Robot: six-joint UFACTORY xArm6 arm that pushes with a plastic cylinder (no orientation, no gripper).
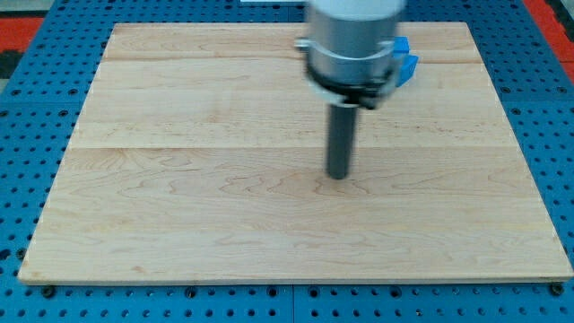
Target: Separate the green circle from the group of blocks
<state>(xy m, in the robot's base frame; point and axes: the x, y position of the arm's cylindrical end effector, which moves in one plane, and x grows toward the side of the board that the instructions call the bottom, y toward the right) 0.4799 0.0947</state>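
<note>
No green circle shows in the camera view. The only blocks I can see are two blue ones (406, 63), near the view's top right, mostly hidden behind the arm's grey body (352, 40); their shapes cannot be made out. My tip (338, 176) rests on the wooden board (179, 197) near its middle, well below and to the left of the blue blocks, touching no block. Other blocks may be hidden behind the arm.
The light wooden board lies on a blue perforated table (27, 305). A red strip (27, 22) runs along the view's top left and another at the top right (552, 18).
</note>
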